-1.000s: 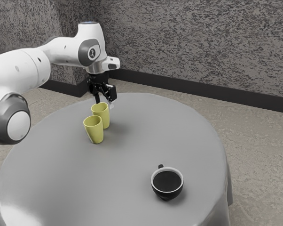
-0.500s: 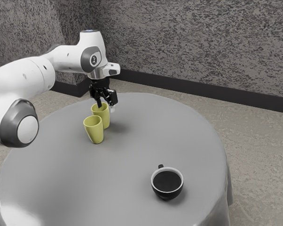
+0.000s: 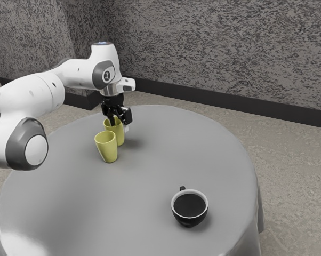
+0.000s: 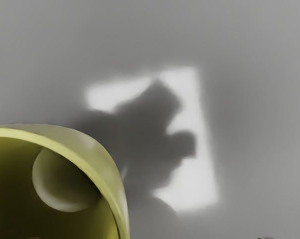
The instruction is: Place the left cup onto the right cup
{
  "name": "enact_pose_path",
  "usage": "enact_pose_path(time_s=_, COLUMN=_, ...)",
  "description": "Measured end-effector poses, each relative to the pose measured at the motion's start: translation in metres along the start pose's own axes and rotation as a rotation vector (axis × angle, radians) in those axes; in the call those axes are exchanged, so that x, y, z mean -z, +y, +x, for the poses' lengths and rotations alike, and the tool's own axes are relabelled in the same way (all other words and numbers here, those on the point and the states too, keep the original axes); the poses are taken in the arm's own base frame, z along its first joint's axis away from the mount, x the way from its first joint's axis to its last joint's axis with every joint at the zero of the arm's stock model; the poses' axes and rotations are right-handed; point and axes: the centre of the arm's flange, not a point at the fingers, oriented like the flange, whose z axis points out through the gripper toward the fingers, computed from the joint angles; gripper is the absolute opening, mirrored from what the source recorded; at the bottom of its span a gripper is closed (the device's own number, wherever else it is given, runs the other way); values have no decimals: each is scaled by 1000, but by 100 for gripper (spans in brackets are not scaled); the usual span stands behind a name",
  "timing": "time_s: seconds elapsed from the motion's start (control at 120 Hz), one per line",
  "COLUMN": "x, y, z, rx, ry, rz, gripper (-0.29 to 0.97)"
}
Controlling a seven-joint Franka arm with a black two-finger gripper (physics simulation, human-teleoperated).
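Jaws open over far cup (image 3: 114, 131) rim, 1 o'clock side; sink lower before closing, mind near cup (image 3: 106, 148) at 7 o'clock.

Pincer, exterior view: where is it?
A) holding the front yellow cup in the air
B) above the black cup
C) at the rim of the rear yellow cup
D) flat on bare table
C: the pincer hangs right at the rim of the rear yellow cup, while the front yellow cup stands on the table beside it and the black cup sits far off.
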Motion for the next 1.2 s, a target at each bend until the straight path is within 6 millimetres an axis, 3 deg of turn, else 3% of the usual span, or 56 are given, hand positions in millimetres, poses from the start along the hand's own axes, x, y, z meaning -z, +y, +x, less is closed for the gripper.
enact_pose_path(time_s=0.133, x=-4, y=-2, z=0, rx=-1, ry=-3, rz=3, gripper=50)
enact_pose_path(time_s=0.817, x=-4, y=-8, z=-2, rx=-9, ry=-15, rz=42, gripper=1)
enact_pose_path(time_s=1.2, x=4, y=-23, z=-10, rx=14, ry=-28, rz=47, gripper=-9)
